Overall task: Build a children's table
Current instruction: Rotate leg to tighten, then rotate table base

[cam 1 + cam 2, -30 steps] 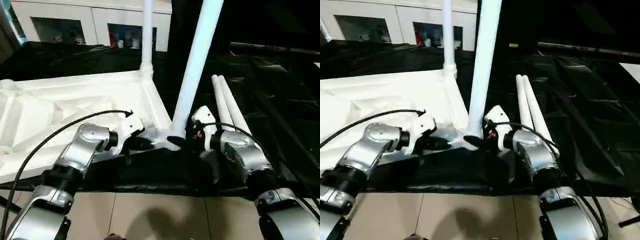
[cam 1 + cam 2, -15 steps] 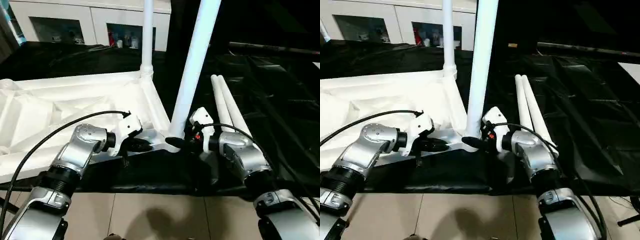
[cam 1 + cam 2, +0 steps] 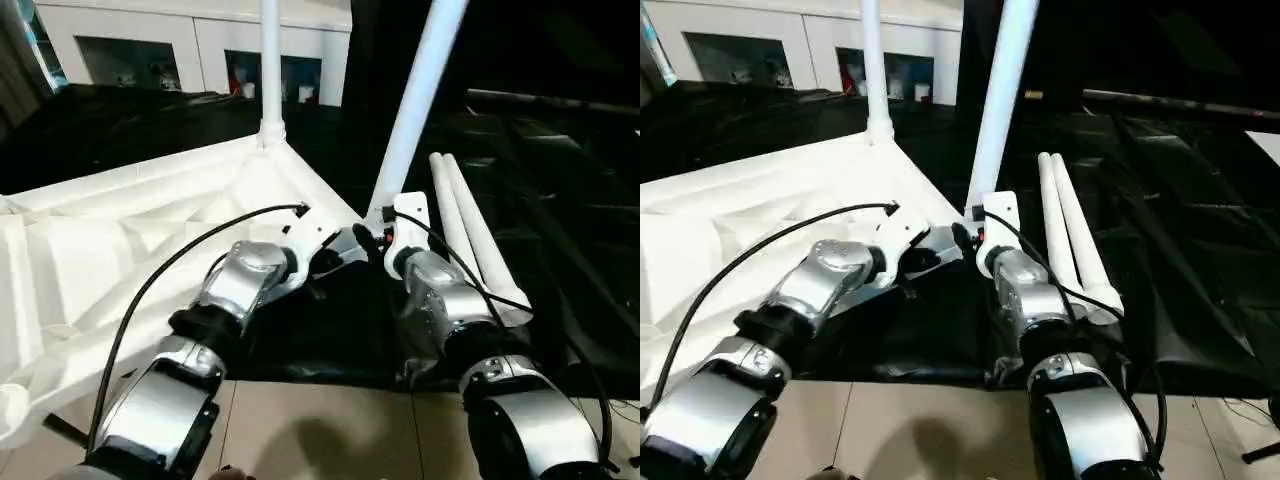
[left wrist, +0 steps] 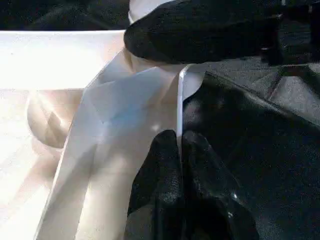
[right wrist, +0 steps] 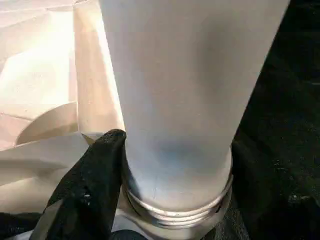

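Right wrist view showed the right gripper (image 5: 165,200) clasping the leg (image 5: 185,100) at its corner socket after swinging the tabletop (image 3: 150,230) round, while the left gripper (image 4: 180,150) pinched the tabletop's rim, leaving two loose legs (image 3: 470,230) still to fit.

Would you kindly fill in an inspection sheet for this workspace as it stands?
Surface: black sheet over the work area, tiled floor nearest.
Job's things: tabletop underside up; two legs standing in corners, far leg, near leg; two spare legs lying beside.
Clutter: nothing seen.
Grippers: left gripper shut on the tabletop edge; right gripper around the near leg's base.
Cables: black cable along left arm.
Surroundings: white cabinet behind.
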{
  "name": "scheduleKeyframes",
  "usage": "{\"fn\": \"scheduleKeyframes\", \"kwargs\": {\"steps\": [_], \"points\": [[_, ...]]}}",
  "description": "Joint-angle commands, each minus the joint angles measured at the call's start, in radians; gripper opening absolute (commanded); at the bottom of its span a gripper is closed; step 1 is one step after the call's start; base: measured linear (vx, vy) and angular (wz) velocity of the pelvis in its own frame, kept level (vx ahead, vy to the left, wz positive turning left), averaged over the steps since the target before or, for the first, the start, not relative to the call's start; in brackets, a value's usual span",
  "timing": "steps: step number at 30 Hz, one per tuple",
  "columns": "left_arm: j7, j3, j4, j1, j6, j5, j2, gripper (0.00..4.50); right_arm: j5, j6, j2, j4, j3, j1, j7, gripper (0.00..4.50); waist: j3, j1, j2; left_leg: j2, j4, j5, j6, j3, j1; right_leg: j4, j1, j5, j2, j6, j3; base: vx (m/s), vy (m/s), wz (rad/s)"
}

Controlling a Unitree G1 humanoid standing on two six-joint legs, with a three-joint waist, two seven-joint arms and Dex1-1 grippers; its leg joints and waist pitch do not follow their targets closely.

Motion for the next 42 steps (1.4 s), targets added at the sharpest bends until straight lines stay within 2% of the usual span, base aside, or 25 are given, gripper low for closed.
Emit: {"fn": "scheduleKeyframes", "kwargs": {"steps": [1,2,3,5,10,12,14,15,17,19,21,22,23,25,26,27,29,30,33,35,37,38,39,40,42], "points": [[0.017,0.024,0.008,0.005,-0.068,-0.017,-0.018,0.00,-0.003,-0.016,0.012,0.030,0.003,0.003,0.001,2.72,-0.064,0.000,-0.004,0.030,-0.061,-0.122,0.038,-0.017,0.010,-0.079,0.050,-0.055,-0.071,-0.196,0.053,0.000,0.000,0.00],[0.011,0.018,0.013,0.006,-0.084,-0.011,-0.014,0.00,-0.004,-0.026,0.013,0.031,0.000,0.002,0.003,3.07,-0.063,0.000,-0.003,0.031,-0.061,-0.125,0.044,-0.016,0.011,-0.081,0.049,-0.055,-0.072,-0.197,0.053,0.000,0.000,0.00],[0.008,0.017,0.016,0.006,-0.091,-0.010,-0.014,0.00,0.001,-0.033,0.015,0.030,-0.005,0.003,0.014,3.07,-0.064,0.001,-0.003,0.031,-0.060,-0.126,0.046,-0.016,0.011,-0.081,0.049,-0.056,-0.072,-0.198,0.053,0.000,0.000,0.00],[0.009,0.020,0.032,0.003,-0.094,-0.014,-0.016,0.00,0.000,-0.046,0.017,0.038,-0.008,-0.002,0.013,3.44,-0.061,0.003,-0.005,0.031,-0.062,-0.139,0.046,-0.015,0.012,-0.084,0.048,-0.079,-0.073,-0.199,0.053,0.000,0.000,0.00],[-0.003,0.022,0.034,0.011,-0.129,-0.021,-0.008,0.00,-0.026,-0.119,0.001,-0.003,0.012,0.011,0.006,3.46,-0.060,0.005,-0.006,0.032,-0.063,-0.144,0.040,-0.016,0.011,-0.086,0.047,-0.107,-0.073,-0.189,0.053,0.000,0.000,0.00],[-0.012,0.029,0.021,0.019,-0.201,-0.023,-0.005,0.00,-0.016,-0.143,-0.018,-0.103,0.007,0.047,0.032,3.46,-0.058,0.009,-0.010,0.032,-0.064,-0.152,0.045,-0.017,0.009,-0.089,0.049,-0.126,-0.075,-0.173,0.054,0.000,0.000,0.00],[0.011,0.042,0.018,0.020,-0.247,-0.025,-0.007,0.00,-0.005,-0.136,-0.025,-0.169,0.001,0.076,0.045,3.46,-0.062,0.009,-0.011,0.032,-0.062,-0.130,0.056,-0.017,0.007,-0.083,0.051,-0.083,-0.072,-0.168,0.054,0.000,0.000,0.00],[0.012,0.049,0.016,0.018,-0.249,-0.031,-0.007,0.28,-0.003,-0.132,-0.026,-0.188,0.000,0.086,0.047,3.48,-0.062,0.010,-0.014,0.032,-0.061,-0.114,0.065,-0.017,0.007,-0.080,0.051,-0.057,-0.072,-0.168,0.054,0.000,0.000,0.00],[-0.006,0.100,-0.023,0.006,-0.230,-0.084,0.001,0.57,0.010,-0.110,-0.037,-0.326,0.002,0.161,0.064,3.49,-0.061,0.014,-0.016,0.032,-0.060,-0.105,0.073,-0.016,0.010,-0.080,0.050,-0.044,-0.072,-0.171,0.054,0.000,0.000,0.00],[-0.005,0.126,-0.054,0.003,-0.210,-0.107,0.011,0.58,0.020,-0.099,-0.041,-0.402,0.008,0.208,0.083,3.49,-0.064,0.019,-0.012,0.038,-0.061,-0.096,0.073,-0.018,0.013,-0.072,0.048,0.004,-0.074,-0.192,0.053,0.000,0.000,0.00],[0.007,0.137,-0.080,0.001,-0.205,-0.106,0.035,0.77,0.024,-0.085,-0.048,-0.467,0.028,0.252,0.111,3.49,-0.062,0.012,-0.014,0.038,-0.063,-0.101,0.068,-0.017,0.012,-0.070,0.047,0.036,-0.068,-0.212,0.050,0.000,0.000,0.00],[0.015,0.145,-0.102,0.000,-0.185,-0.101,0.060,0.90,0.026,-0.074,-0.054,-0.516,0.047,0.284,0.135,3.49,-0.061,0.013,-0.017,0.039,-0.064,-0.098,0.071,-0.018,0.012,-0.069,0.051,0.047,-0.070,-0.207,0.050,0.000,0.000,0.00],[0.019,0.155,-0.131,0.001,-0.161,-0.097,0.092,0.99,0.030,-0.055,-0.061,-0.566,0.070,0.318,0.165,3.49,-0.060,0.010,-0.013,0.037,-0.063,-0.094,0.076,-0.019,0.009,-0.068,0.052,0.059,-0.070,-0.205,0.051,0.000,0.000,0.00],[0.019,0.160,-0.144,0.002,-0.152,-0.096,0.107,1.03,0.031,-0.045,-0.064,-0.588,0.080,0.332,0.179,3.49,-0.061,0.008,-0.015,0.037,-0.063,-0.090,0.076,-0.019,0.009,-0.067,0.053,0.062,-0.070,-0.203,0.051,0.000,0.000,0.00],[0.022,0.178,-0.180,0.008,-0.103,-0.086,0.153,1.07,0.023,-0.001,-0.075,-0.630,0.109,0.365,0.209,3.49,-0.060,0.006,-0.009,0.035,-0.063,-0.088,0.073,-0.018,0.009,-0.068,0.052,0.059,-0.069,-0.207,0.052,0.000,0.000,0.00],[0.025,0.184,-0.195,0.013,-0.083,-0.076,0.179,1.07,0.011,0.002,-0.082,-0.632,0.124,0.374,0.219,3.49,-0.060,0.007,-0.010,0.036,-0.062,-0.085,0.068,-0.018,0.012,-0.066,0.052,0.065,-0.067,-0.211,0.052,0.000,0.000,0.00],[0.051,0.206,-0.250,0.038,-0.015,-0.028,0.288,1.20,-0.035,0.044,-0.102,-0.630,0.173,0.401,0.242,3.49,-0.059,0.005,0.004,0.038,-0.064,-0.096,0.049,-0.021,0.013,-0.065,0.051,0.053,-0.066,-0.212,0.050,0.000,0.000,0.00],[0.068,0.215,-0.266,0.048,-0.001,-0.005,0.329,1.34,-0.054,0.052,-0.105,-0.620,0.183,0.405,0.236,3.49,-0.056,-0.003,0.003,0.035,-0.067,-0.107,0.037,-0.020,0.009,-0.069,0.052,0.041,-0.064,-0.202,0.051,0.000,0.000,0.00],[0.108,0.231,-0.295,0.069,0.030,0.049,0.425,1.45,-0.061,0.095,-0.102,-0.614,0.182,0.409,0.216,3.49,-0.055,-0.008,0.009,0.037,-0.069,-0.143,0.001,-0.020,0.018,-0.072,0.046,-0.003,-0.062,-0.203,0.053,0.000,0.000,0.00],[0.181,0.252,-0.308,0.082,0.069,0.107,0.505,1.12,-0.058,0.125,-0.099,-0.613,0.174,0.408,0.197,3.49,-0.054,-0.007,0.013,0.038,-0.070,-0.155,-0.015,-0.019,0.023,-0.071,0.042,-0.005,-0.060,-0.202,0.054,0.000,0.000,0.00],[0.212,0.262,-0.311,0.087,0.086,0.127,0.532,1.12,-0.058,0.134,-0.098,-0.614,0.172,0.408,0.189,3.49,-0.054,-0.006,0.013,0.038,-0.071,-0.156,-0.023,-0.021,0.021,-0.068,0.043,0.002,-0.061,-0.199,0.054,0.000,0.000,0.00],[0.269,0.283,-0.328,0.100,0.127,0.154,0.576,1.07,-0.054,0.156,-0.100,-0.619,0.168,0.408,0.179,3.20,-0.054,-0.004,0.014,0.039,-0.072,-0.159,-0.029,-0.021,0.023,-0.069,0.043,-0.001,-0.061,-0.195,0.053,0.000,0.000,0.00],[0.269,0.283,-0.328,0.100,0.127,0.154,0.576,1.07,-0.054,0.156,-0.100,-0.619,0.168,0.408,0.179,3.20,-0.052,-0.005,0.014,0.038,-0.073,-0.161,-0.033,-0.022,0.021,-0.069,0.043,-0.003,-0.061,-0.193,0.053,0.000,0.000,0.00],[0.279,0.285,-0.336,0.114,0.149,0.166,0.600,0.84,-0.054,0.165,-0.103,-0.618,0.169,0.408,0.177,3.13,-0.052,-0.003,0.010,0.038,-0.072,-0.163,-0.034,-0.021,0.023,-0.072,0.041,-0.009,-0.061,-0.192,0.054,0.000,0.000,0.00],[0.279,0.279,-0.353,0.161,0.207,0.207,0.665,0.79,-0.058,0.176,-0.103,-0.605,0.172,0.404,0.178,3.09,-0.051,0.000,0.008,0.037,-0.073,-0.166,-0.038,-0.020,0.022,-0.071,0.040,-0.026,-0.062,-0.186,0.055,0.000,0.000,0.00]]}}
